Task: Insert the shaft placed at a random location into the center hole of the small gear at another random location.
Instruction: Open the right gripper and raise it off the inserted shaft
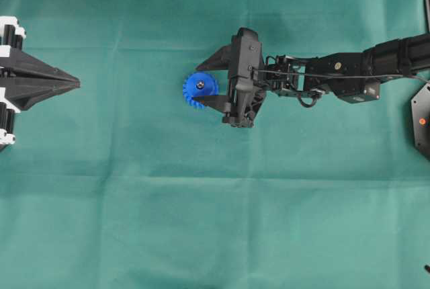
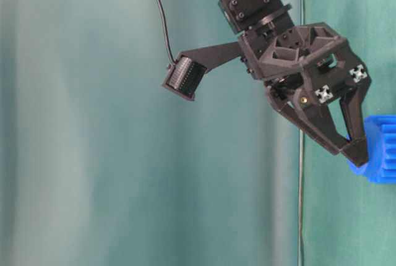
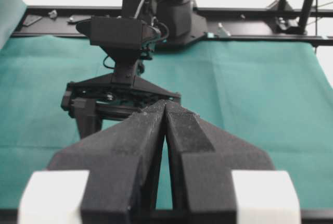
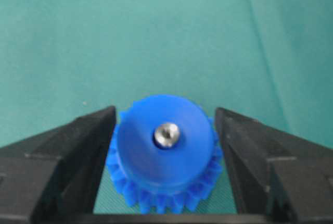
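Stretching green from edge to edge, the cloth-covered worktop point(image 1: 134, 222) carries everything seen. The right arm point(image 1: 349, 74) reaches in from the worktop's right edge in the overhead view, and the right gripper point(image 1: 201, 82) sits near the middle, a little toward the far edge. Its jaws stand open, set to either side of the small gear point(image 1: 199, 90), with a narrow gap showing between each finger and the gear's hub in the right wrist view. The left gripper point(image 1: 75, 84) hangs at the left edge of the worktop, well apart from the gear, its jaws pressed together with nothing between them; the left wrist view shows the two fingers point(image 3: 140, 140) meeting at the tips.

The small gear point(image 4: 164, 153) lies flat on the cloth, bright blue, teeth ringing its rim and the raised hub facing up. At the hub's middle is the center hole point(image 4: 157, 141), seen as a dark rim, and the shaft point(image 4: 167, 134) stands in it, its shiny end-face showing as a silvery dot.
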Tool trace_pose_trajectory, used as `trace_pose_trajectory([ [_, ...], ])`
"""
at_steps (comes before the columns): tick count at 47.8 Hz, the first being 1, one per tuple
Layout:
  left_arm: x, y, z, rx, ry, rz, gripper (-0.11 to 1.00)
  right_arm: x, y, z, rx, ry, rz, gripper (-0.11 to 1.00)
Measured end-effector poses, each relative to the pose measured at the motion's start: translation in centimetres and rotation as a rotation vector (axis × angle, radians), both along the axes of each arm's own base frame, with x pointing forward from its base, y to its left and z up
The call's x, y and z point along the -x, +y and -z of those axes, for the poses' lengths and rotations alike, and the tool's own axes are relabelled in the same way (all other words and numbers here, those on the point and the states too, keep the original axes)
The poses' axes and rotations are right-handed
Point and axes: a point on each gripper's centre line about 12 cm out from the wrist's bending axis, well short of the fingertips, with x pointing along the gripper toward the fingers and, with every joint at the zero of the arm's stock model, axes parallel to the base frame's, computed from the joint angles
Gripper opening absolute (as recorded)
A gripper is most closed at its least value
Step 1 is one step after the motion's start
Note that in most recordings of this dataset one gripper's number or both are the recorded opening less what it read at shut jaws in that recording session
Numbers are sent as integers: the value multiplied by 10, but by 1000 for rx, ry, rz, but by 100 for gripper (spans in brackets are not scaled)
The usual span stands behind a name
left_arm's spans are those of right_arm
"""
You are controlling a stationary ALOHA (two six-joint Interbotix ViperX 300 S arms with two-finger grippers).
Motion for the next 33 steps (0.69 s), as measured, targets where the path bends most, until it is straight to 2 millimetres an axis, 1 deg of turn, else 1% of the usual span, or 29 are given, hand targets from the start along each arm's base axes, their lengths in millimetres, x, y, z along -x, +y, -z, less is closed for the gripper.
trace_pose_trajectory([
  [6,0,0,0,1,-2,0,0,0,1,-8,1,-18,-1,75],
  [17,0,0,-1,0,-2,0,0,0,0,-36,11,-85,-1,74],
  [26,0,0,0,1,0,-2,0,1,0,-52,14,-111,-3,74],
  [33,0,0,0,1,0,0,0,1,0,-53,15,-113,-3,74],
])
